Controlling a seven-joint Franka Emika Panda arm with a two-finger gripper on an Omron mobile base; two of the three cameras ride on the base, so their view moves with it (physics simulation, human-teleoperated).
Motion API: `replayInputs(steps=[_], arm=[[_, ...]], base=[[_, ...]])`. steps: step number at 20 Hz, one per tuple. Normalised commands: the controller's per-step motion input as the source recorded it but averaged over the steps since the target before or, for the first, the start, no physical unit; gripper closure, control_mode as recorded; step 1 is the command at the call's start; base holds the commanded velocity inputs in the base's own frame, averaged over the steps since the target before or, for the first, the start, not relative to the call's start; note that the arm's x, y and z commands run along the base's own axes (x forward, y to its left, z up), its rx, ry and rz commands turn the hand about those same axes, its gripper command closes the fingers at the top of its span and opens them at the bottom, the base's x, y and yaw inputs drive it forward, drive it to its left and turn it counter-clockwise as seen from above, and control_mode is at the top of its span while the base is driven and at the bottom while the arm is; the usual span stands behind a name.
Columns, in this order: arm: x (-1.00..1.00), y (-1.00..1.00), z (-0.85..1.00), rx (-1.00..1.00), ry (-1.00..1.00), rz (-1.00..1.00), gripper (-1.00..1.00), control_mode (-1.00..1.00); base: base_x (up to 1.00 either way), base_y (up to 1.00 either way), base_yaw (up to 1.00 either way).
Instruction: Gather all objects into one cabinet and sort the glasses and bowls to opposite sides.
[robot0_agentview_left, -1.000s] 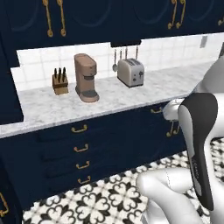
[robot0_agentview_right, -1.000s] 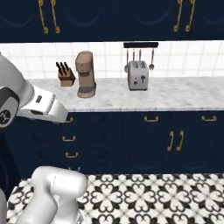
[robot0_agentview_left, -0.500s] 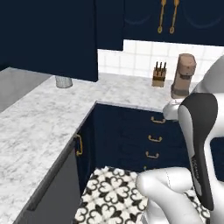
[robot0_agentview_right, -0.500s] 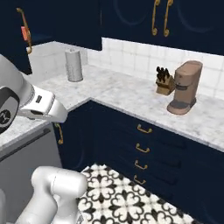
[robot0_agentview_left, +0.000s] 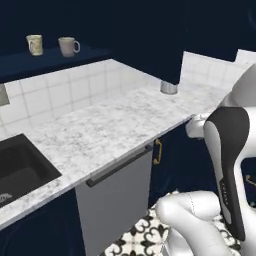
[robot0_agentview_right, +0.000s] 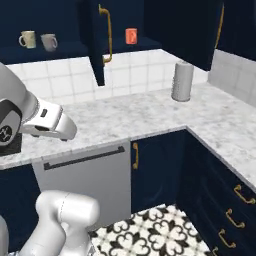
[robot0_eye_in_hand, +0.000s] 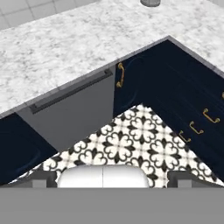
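- The gripper (robot0_eye_in_hand: 112, 186) hangs over the patterned floor, fingers spread wide, holding nothing.
- 2 mugs, cream patterned mug (robot0_agentview_right: 27, 39) and plain grey mug (robot0_agentview_right: 49, 42), sit on a navy shelf.
- I'd drive closer first, then reach.
- The right base view alone catches the short orange-red cup (robot0_agentview_right: 131, 36) behind the open navy cabinet door (robot0_agentview_right: 95, 42).

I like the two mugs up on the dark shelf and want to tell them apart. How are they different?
The cream patterned mug is pale yellowish with markings on its side; the plain grey mug has none. In the left base view the cream mug stands further left, the grey mug to its right, with a gap between them. Both stand upright on the same dark navy shelf, and both have a handle.
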Motion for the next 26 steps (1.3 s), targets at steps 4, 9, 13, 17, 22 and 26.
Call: replayInputs(steps=[4,9,13,17,22,26], arm=[[0.0,0.0,0.0,0.0,0.0,0.0,-1.0,1.0],[0.0,0.0,0.0,0.0,0.0,0.0,-1.0,1.0],[0.0,0.0,0.0,0.0,0.0,0.0,-1.0,1.0],[0.0,0.0,0.0,0.0,0.0,0.0,-1.0,1.0],[0.0,0.0,0.0,0.0,0.0,0.0,-1.0,1.0],[0.0,0.0,0.0,0.0,0.0,0.0,-1.0,1.0]], base=[[0.1,-0.8,0.65],[0.19,-0.91,0.51],[0.16,-0.73,0.37],[0.28,-0.47,0.19],[0.48,-0.32,0.15],[0.56,-0.37,0.18]])
